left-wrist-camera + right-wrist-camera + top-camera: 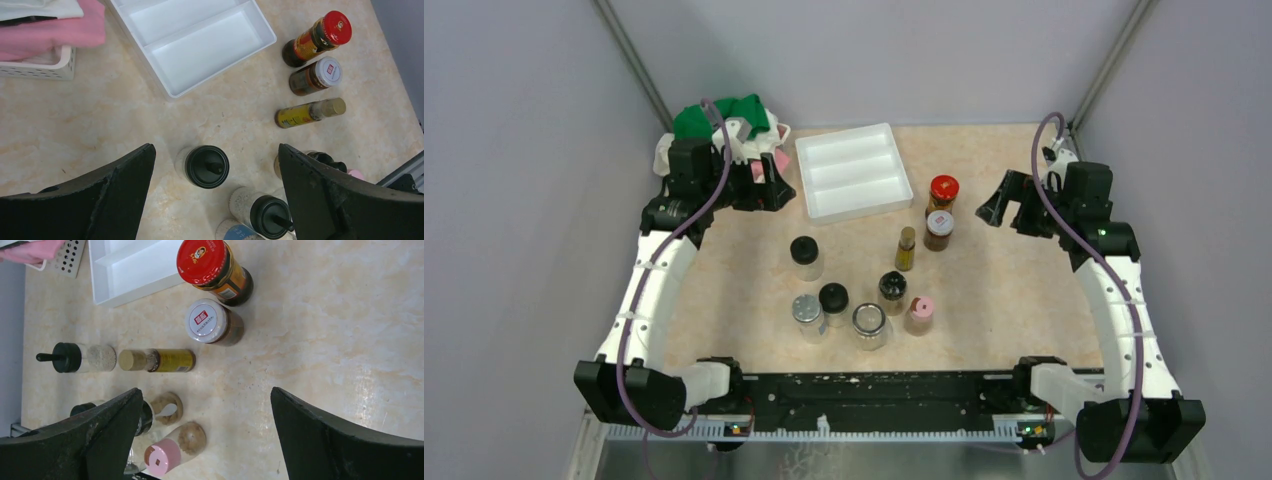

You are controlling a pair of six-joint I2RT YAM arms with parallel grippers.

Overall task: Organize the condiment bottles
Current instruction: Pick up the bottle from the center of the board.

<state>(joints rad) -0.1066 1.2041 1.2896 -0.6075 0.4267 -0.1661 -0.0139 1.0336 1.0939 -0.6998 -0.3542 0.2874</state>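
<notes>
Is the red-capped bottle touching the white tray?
Apart. The left wrist view shows bare tabletop between the red-capped bottle and the corner of the white tray.

The top external view looks down from above and behind both arm bases onto the whole beige marbled surface [1014, 300]. The left wrist view hangs high over it, facing down between its own black jaws. The right wrist view does likewise, from nearer. All three views share the red-capped glass sauce bottle [943, 190] and the white stepped plastic tray [854, 172].
</notes>
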